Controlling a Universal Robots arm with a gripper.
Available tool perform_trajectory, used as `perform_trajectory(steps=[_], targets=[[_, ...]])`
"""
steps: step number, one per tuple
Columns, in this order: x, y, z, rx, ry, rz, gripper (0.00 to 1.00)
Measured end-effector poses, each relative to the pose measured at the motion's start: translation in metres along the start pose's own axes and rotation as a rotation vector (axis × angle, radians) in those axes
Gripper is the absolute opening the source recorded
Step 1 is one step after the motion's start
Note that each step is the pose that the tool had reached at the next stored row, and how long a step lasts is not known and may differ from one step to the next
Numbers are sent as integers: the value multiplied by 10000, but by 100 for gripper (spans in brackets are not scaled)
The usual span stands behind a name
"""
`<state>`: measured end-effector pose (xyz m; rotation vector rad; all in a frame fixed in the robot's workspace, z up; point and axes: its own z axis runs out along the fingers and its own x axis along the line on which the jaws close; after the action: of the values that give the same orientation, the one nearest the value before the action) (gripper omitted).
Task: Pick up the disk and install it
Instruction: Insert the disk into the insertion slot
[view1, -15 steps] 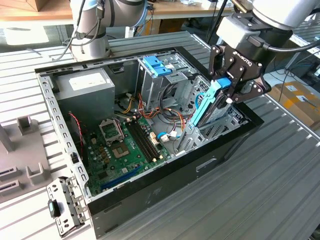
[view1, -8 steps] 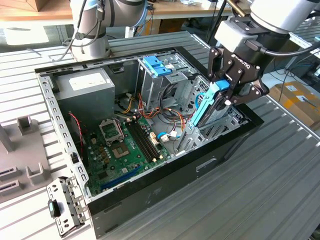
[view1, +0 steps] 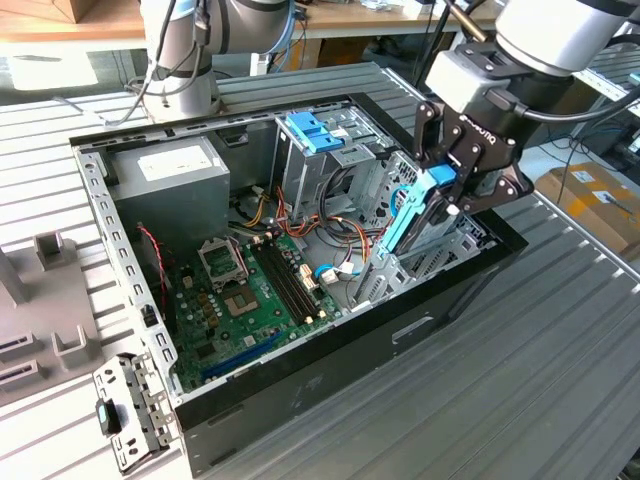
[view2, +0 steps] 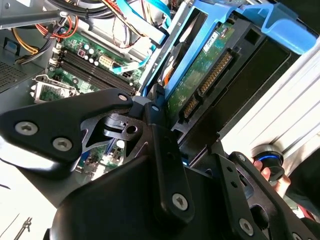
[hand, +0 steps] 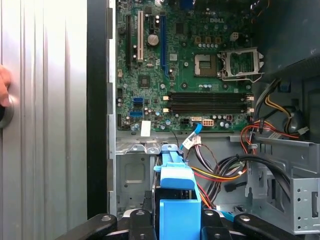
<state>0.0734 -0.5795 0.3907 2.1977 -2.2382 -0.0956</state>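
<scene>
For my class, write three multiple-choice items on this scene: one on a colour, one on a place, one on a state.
1. What colour is the circuit board in the computer case? A red, B green, C white.
2. Where is the disk? A flat on the circuit board, B outside the case, C on edge at the case's end on the exterior view's right.
3. The end effector is: A open, clear of the disk, B shut on the disk, C shut on nothing.
Answers: 1 B, the board shows green. 2 C, its blue rail stands up there. 3 B, it clamps the disk's sides.
</scene>
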Motion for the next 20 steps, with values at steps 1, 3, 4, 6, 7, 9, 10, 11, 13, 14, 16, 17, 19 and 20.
perform_trajectory(steps=[1,3,4,6,7,9,10,11,13,14,16,17,19,20], targets=[[0,0,5,0,0,0,36],[1,-1,18,0,0,0,36],[1,-1,25,1,0,0,36],[2,-2,37,0,0,0,36],[2,-2,42,0,0,0,36],[2,-2,49,0,0,0,36],[2,-2,51,0,1,0,36],[2,-2,57,0,0,0,36],[3,-3,67,0,-1,0,36],[3,-3,71,0,-1,0,36],[3,-4,87,0,-1,-1,36],[4,-4,95,0,0,0,36],[4,-5,109,0,0,0,36],[4,-5,110,1,1,0,36]])
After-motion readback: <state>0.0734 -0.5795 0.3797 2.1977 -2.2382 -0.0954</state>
